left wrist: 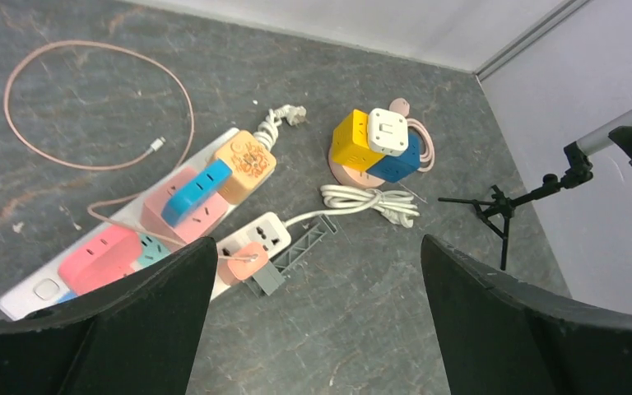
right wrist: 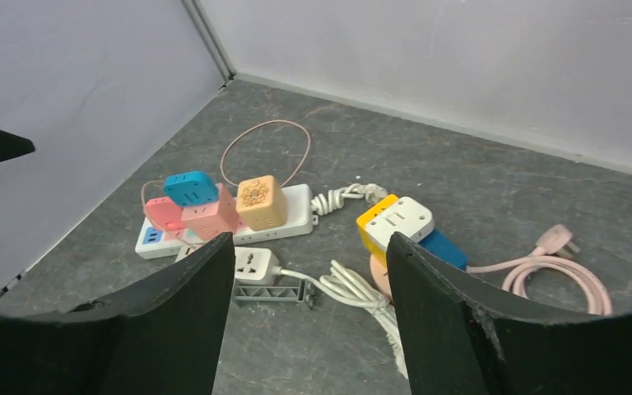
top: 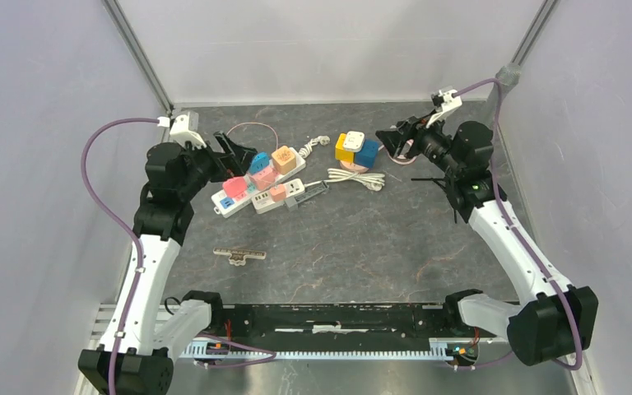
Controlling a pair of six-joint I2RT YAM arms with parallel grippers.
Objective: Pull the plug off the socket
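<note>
A long white power strip (top: 232, 200) lies at the back left with a pink adapter (top: 263, 177), a blue plug (top: 258, 161) and an orange cube plug (top: 284, 158) on it. A short white strip (top: 294, 189) beside it holds a salmon plug (top: 277, 193). A yellow, white and blue cube socket (top: 356, 149) stands on a pink base. My left gripper (top: 234, 151) is open, just left of the long strip; in its wrist view (left wrist: 317, 321) nothing sits between the fingers. My right gripper (top: 391, 138) is open and empty, right of the cube socket; the right wrist view (right wrist: 309, 313) looks across both strips.
A grey truss piece (top: 313, 193) lies against the short strip, a tan clip-like piece nearer the front. A coiled white cord (top: 358, 178), a thin pink cable loop (left wrist: 90, 99), a pink cord with plug (right wrist: 555, 267) and a small black tripod (left wrist: 494, 206) lie around.
</note>
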